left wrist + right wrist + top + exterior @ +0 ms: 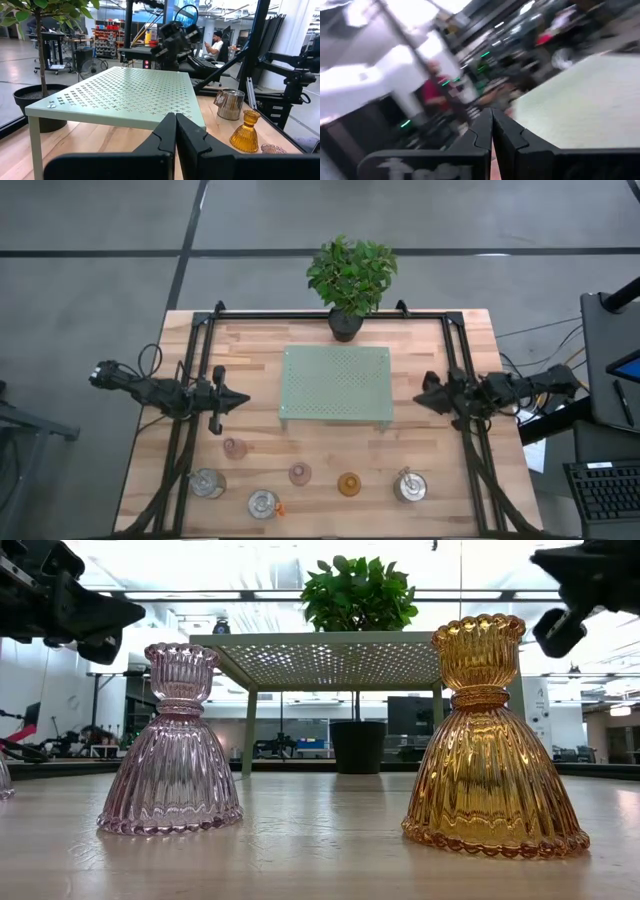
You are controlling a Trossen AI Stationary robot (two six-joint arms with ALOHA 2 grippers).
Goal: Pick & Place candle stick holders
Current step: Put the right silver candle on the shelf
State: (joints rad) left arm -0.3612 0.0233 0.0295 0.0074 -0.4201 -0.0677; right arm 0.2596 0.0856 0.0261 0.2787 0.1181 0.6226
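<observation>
Near the table's front edge stand three silvery holders (206, 482) (263, 503) (409, 486), two pale pink glass ones (234, 447) (300, 473) and one amber one (349, 483), each on its wide base. The low view shows a pink one (172, 745) and the amber one (490, 740) close up. My left gripper (243, 397) is shut and empty, above the table left of the green shelf (337, 383). My right gripper (418, 397) is shut and empty, right of the shelf. Both point at the shelf.
A pale green perforated shelf on legs (125, 92) stands mid-table. A potted green plant (350, 280) stands at the far edge behind it. Black frame rails (190, 360) run along both sides. A person (216, 44) sits in the room beyond the table.
</observation>
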